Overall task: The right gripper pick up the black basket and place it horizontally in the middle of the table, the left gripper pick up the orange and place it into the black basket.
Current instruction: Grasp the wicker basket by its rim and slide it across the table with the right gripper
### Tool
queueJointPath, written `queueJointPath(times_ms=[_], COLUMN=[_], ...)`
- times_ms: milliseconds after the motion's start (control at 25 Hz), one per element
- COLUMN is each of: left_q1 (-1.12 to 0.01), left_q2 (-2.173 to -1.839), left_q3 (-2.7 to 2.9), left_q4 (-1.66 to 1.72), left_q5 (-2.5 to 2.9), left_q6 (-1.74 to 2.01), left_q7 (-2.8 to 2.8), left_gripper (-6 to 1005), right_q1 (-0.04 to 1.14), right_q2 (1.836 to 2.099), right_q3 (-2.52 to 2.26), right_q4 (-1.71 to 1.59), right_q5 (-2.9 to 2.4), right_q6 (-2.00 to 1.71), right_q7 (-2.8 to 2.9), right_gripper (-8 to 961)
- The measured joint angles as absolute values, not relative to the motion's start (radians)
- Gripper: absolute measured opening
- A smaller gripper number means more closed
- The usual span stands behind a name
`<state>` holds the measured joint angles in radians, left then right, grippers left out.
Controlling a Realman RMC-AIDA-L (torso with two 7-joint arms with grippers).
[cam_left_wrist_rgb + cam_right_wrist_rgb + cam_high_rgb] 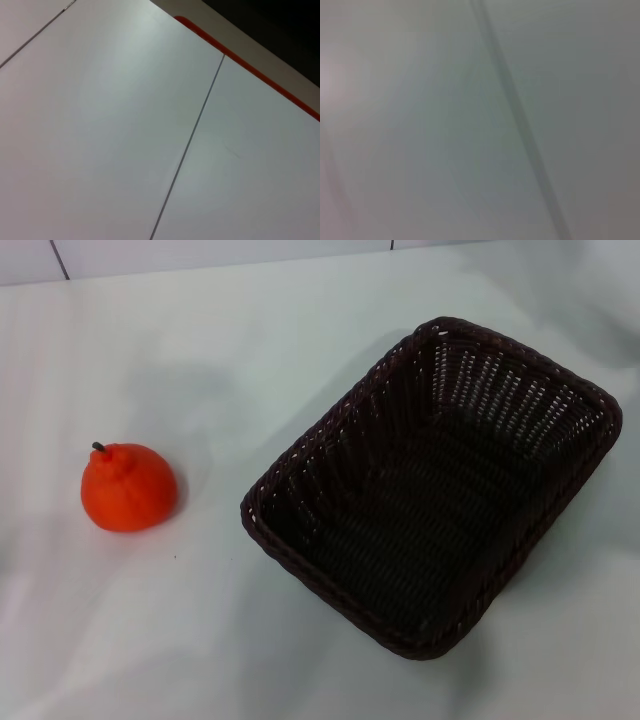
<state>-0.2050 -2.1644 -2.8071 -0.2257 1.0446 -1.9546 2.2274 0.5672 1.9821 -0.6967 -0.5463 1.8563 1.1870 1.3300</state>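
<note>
I see neither gripper, so I cannot tell their state. The black basket (pixel 430 490) lies askew toward the table's (pixel 250 640) right edge, the orange (pixel 128 487) toward the left. I should grasp the basket's near rim and turn it level.

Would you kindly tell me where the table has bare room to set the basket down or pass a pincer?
On the table, bare white runs between the orange and the black basket, across the whole far side behind both, and along the near edge below the orange. The right side is crowded: the basket sits skewed there, nearly reaching the view's edge. Neither pincer is in view.
</note>
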Motion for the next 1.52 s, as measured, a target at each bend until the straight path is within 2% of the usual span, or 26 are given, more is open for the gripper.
queueJointPath(times_ms=[160,240,400,680,960,1160,1440,1520], left_q1=[-0.201,-0.2,-0.2,-0.199,-0.2,-0.205,-0.21,-0.211], left_q2=[-2.164,-2.164,-2.164,-2.164,-2.163,-2.163,-2.163,-2.163], left_q3=[-2.807,-2.806,-2.806,-2.806,-2.805,-2.803,-2.803,-2.804], left_q4=[-0.226,-0.226,-0.225,-0.229,-0.23,-0.23,-0.226,-0.226], left_q5=[1.045,1.045,1.05,1.05,1.048,1.045,1.045,1.045], left_q6=[-1.956,-1.955,-1.949,-1.947,-1.945,-1.945,-1.944,-1.944], left_q7=[2.23,2.23,2.231,2.232,2.232,2.232,2.232,2.232], left_gripper=[933,933,933,932,932,932,932,933], right_q1=[0.595,0.625,0.696,0.777,0.775,0.773,0.777,0.783], right_q2=[1.888,1.858,1.831,1.842,1.877,1.889,1.949,1.957], right_q3=[-0.748,-0.745,-0.692,-0.693,-0.779,-0.803,-0.813,-0.819], right_q4=[-0.717,-0.827,-1.011,-1.119,-1.076,-1.036,-0.996,-0.972], right_q5=[1.49,1.285,0.947,0.646,0.58,0.569,0.462,0.451], right_q6=[1.291,1.403,1.643,1.811,1.755,1.707,1.588,1.574], right_q7=[1.732,1.922,2.162,2.22,2.212,2.204,2.184,2.169], right_gripper=[857,858,858,858,851,841,828,824])
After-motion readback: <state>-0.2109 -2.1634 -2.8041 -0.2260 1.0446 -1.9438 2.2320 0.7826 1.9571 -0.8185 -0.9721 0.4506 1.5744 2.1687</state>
